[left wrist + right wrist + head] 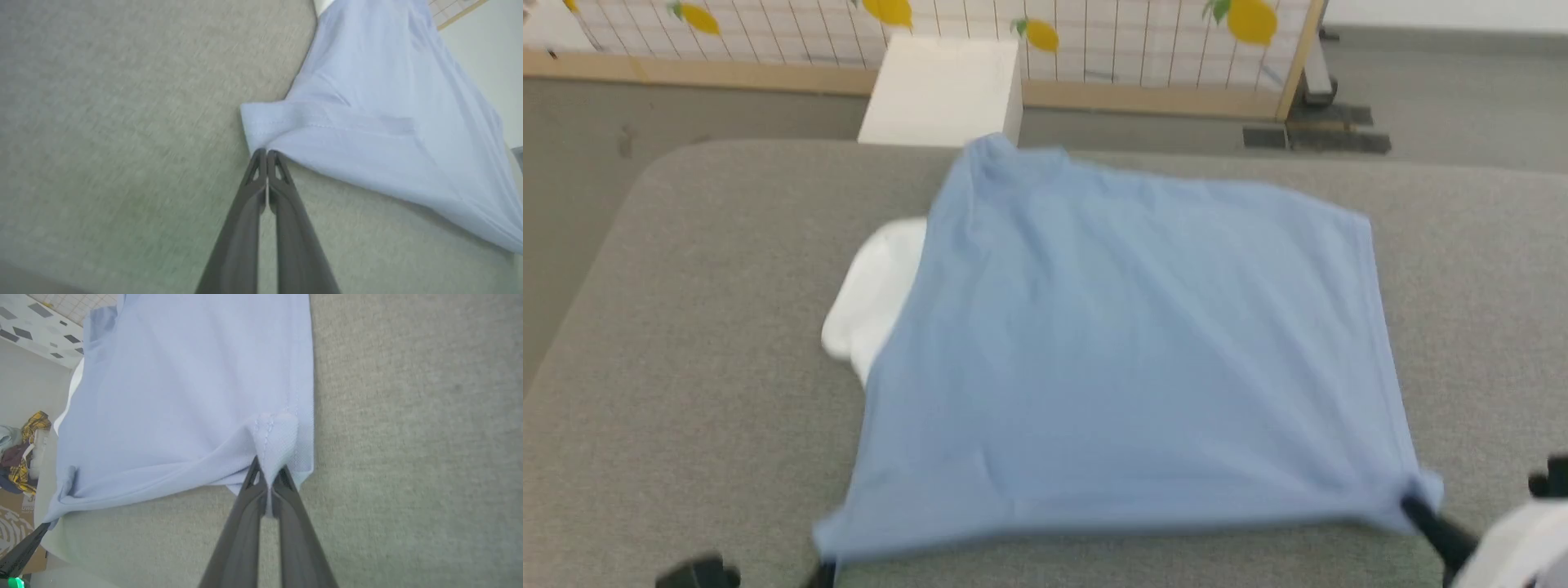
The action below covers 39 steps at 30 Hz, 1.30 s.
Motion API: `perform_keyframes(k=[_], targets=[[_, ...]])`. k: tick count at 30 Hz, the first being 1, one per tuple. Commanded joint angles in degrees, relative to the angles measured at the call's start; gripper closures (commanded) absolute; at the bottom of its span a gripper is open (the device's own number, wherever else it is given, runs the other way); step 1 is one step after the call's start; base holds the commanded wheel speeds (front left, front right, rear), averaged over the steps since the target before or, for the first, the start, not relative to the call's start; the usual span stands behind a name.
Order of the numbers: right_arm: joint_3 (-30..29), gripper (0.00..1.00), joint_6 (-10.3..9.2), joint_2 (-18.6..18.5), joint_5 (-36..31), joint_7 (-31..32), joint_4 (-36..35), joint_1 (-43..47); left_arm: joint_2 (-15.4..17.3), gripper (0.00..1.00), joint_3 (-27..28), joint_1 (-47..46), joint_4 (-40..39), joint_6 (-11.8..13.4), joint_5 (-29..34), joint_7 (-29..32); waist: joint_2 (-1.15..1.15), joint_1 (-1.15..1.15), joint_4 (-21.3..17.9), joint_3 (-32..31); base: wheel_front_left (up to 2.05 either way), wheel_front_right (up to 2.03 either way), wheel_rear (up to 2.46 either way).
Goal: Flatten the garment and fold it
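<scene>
Blue shirt (1127,351) held by two corners

The shirt lies spread out on the grey table (686,367). The left gripper (266,152) is pinched tight on the near left corner. The right gripper (267,473) is pinched tight on the near right corner. A white cloth (866,302) peeks out from under the shirt's left side. A white box (943,90) stands behind the table.

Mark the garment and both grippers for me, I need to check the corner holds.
garment (1127,351), head view, middle of the spread blue cloth.
left gripper (267,152), left wrist view, between fingertips shut on a hem corner.
right gripper (268,468), right wrist view, between fingertips pinching a hem corner.
</scene>
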Motion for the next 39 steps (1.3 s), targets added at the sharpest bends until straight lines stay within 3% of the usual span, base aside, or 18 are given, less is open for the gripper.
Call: perform_keyframes(k=[1,5,7,12,17,21,26,32,39], targets=[[-0.99,1.0,-0.1,-0.36,-0.17,1.94,-1.65,2.74,1.51,1.0,0.16,3.81,-1.91,2.52,-0.43,2.83,0.0,0.01,0.74,-2.48,0.0,0.0,0.0],[-3.31,1.0,-0.1,1.1,-0.57,7.89,-5.89,8.67,3.61,1.0,-0.71,11.96,-8.28,9.2,-0.44,11.01,0.0,0.01,0.59,-2.75,0.0,0.0,0.0],[-4.69,1.0,-0.1,2.01,-1.23,10.62,-7.94,10.88,3.59,1.0,-0.57,14.28,-11.67,11.28,-1.16,13.16,0.0,0.01,0.68,-2.63,0.0,0.0,0.0],[-7.43,1.0,-0.1,4.75,-2.67,13.0,-12.71,11.43,4.17,1.0,0.61,14.05,-18.79,12.88,0.22,11.85,0.0,0.01,0.46,-1.84,0.0,0.0,0.0],[-8.37,1.0,-0.1,5.67,-5.86,11.99,-15.29,6.4,5.72,1.0,0.88,6.77,-22.78,10.9,4.23,7.24,0.0,0.01,0.09,-0.49,0.0,0.0,0.0],[-8.59,1.0,-0.1,6.22,-8.63,11.91,-14.49,0.8,6.4,1.0,-0.33,-1.43,-20.87,8.65,6.54,5.25,0.0,0.01,-0.17,1.9,0.0,0.0,0.0],[-7.41,1.0,-0.1,5.96,-11.61,13.62,-12.13,-5.68,7.12,1.0,-2.52,-11.44,-14.85,5.59,8.36,4.84,0.0,0.01,-0.87,6.15,0.0,0.0,0.0],[-6.4,1.0,-0.1,6.21,-15.75,16.14,-6.17,-13.56,5.66,1.0,-4.45,-22.52,-3.33,1.99,8.69,3.09,0.0,0.01,-1.72,11.35,0.0,0.0,0.0],[-5.09,1.0,-0.1,5.85,-18.05,18.15,-1.98,-15.6,3.48,1.0,-5.95,-25.33,6.04,0.8,7.99,2.55,0.0,0.01,-1.35,12.09,0.0,0.0,0.0]])
